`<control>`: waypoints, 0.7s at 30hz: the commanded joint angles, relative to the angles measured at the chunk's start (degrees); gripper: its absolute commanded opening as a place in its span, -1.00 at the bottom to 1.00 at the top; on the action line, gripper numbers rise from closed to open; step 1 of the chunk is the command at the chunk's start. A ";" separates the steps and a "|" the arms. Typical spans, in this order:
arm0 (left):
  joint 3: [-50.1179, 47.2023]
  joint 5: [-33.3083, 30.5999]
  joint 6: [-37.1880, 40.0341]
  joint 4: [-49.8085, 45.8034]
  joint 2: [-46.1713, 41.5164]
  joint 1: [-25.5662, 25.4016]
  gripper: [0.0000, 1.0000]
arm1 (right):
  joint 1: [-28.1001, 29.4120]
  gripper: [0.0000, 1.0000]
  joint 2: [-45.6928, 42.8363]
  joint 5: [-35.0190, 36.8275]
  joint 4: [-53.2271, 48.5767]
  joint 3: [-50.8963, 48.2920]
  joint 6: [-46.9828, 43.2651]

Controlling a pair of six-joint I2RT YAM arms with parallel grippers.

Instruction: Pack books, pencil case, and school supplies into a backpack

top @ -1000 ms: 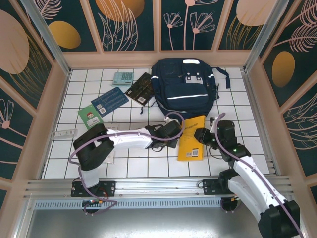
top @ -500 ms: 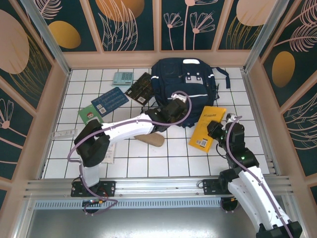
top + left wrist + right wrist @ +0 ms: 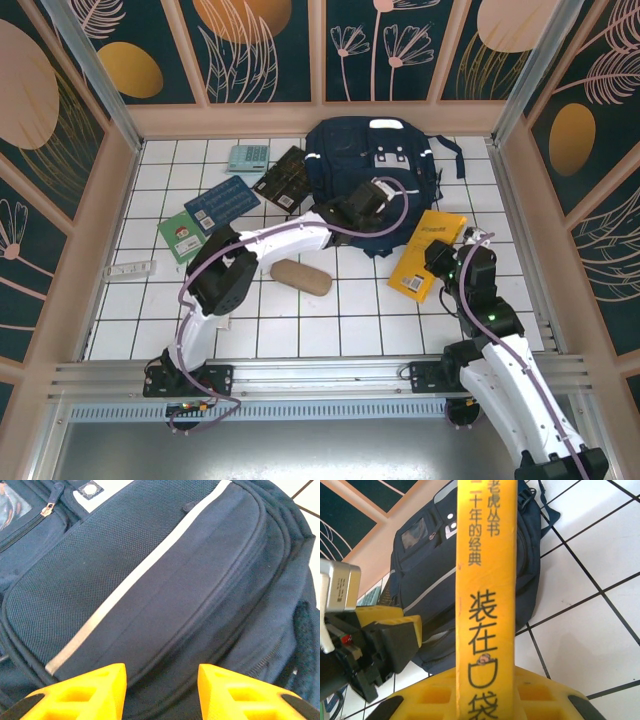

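Observation:
The navy backpack (image 3: 375, 165) lies flat at the back of the table. My left gripper (image 3: 368, 205) hovers over its lower front pocket (image 3: 150, 580), open (image 3: 162, 680), nothing between the fingers. My right gripper (image 3: 443, 262) is shut on the large yellow book (image 3: 432, 228), held on edge with its spine (image 3: 485, 580) toward the wrist camera, right of the backpack (image 3: 420, 580). The tan pencil case (image 3: 302, 277) lies free on the tiles. The black book (image 3: 282, 180), blue book (image 3: 222, 204), green book (image 3: 180, 235), teal calculator (image 3: 247, 157) and white packet (image 3: 131, 269) lie at the left.
Wooden walls close in the tiled table on three sides. A backpack strap (image 3: 452, 155) trails toward the right wall. The left arm (image 3: 285, 238) stretches across the middle of the table, just behind the pencil case.
My left gripper has opened and swung from the yellow book's left edge up to the backpack, leaving the pencil case on the tiles. My right gripper has lifted the yellow book onto its edge, shifting right.

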 commanded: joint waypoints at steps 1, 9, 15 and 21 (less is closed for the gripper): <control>3.07 6.43 3.43 -2.71 2.38 0.45 -0.14 | -0.87 -1.00 -0.46 -0.37 3.62 1.60 0.99; 6.32 9.72 5.04 -6.47 6.75 0.50 -0.18 | -2.76 -1.00 0.44 -3.24 4.29 0.70 1.19; 8.25 7.62 5.00 -6.86 9.48 0.65 -0.21 | -3.29 -1.00 1.08 -3.76 5.00 0.19 1.81; 8.43 8.70 5.27 -6.70 10.46 0.81 -0.99 | -3.44 -1.00 1.08 -3.79 4.70 -0.03 1.96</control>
